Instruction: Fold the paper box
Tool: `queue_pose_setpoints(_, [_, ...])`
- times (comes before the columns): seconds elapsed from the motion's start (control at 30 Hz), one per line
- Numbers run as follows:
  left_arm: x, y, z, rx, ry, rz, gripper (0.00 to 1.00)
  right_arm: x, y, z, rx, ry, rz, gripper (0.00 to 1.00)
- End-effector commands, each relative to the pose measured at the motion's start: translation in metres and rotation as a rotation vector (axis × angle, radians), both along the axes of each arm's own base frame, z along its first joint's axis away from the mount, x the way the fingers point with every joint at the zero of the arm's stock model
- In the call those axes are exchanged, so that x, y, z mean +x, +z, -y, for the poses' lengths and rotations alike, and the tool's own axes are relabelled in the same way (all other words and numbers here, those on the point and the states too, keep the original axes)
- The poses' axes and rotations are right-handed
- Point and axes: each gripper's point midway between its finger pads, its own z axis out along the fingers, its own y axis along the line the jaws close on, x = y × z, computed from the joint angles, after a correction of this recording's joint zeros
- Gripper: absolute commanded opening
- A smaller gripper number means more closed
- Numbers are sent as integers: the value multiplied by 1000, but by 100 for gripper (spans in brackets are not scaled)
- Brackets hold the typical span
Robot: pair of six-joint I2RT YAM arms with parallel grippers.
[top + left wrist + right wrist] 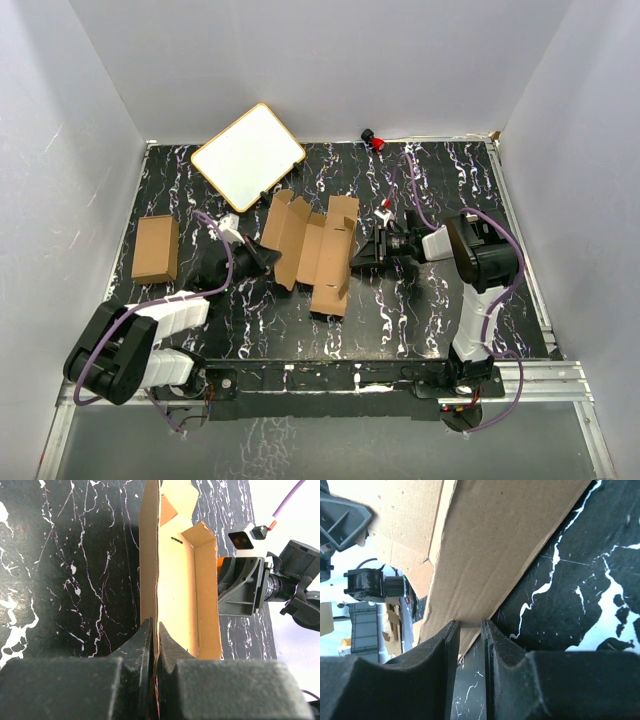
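Observation:
The paper box point(315, 250) is a brown die-cut cardboard sheet, partly folded, lying mid-table with flaps raised on its left side. My left gripper point(262, 258) is at the sheet's left edge. In the left wrist view its jaws point(156, 630) are shut on an upright cardboard wall point(177, 590). My right gripper point(358, 258) is at the sheet's right edge. In the right wrist view its fingers point(470, 625) stand a narrow gap apart, their tips at the edge of a cardboard flap point(485, 540), with bare table showing between them.
A second small brown carton point(156, 248) lies at the left of the table. A white board with a tan rim point(248, 156) sits at the back left. A small red object point(376, 140) is at the back edge. White walls enclose the table.

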Motion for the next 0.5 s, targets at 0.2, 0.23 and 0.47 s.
queue_pose_setpoints(0.2, [-6, 34, 25, -55, -154, 84, 0, 18, 7, -1, -90, -6, 154, 39])
queue_pose_setpoints(0.23, [-7, 38, 27, -60, -167, 96, 0, 19, 8, -1, -89, -7, 157, 40])
queue_pose_setpoints(0.47, [-12, 70, 37, -79, -256, 190, 0, 19, 10, -2, -82, 0, 162, 44])
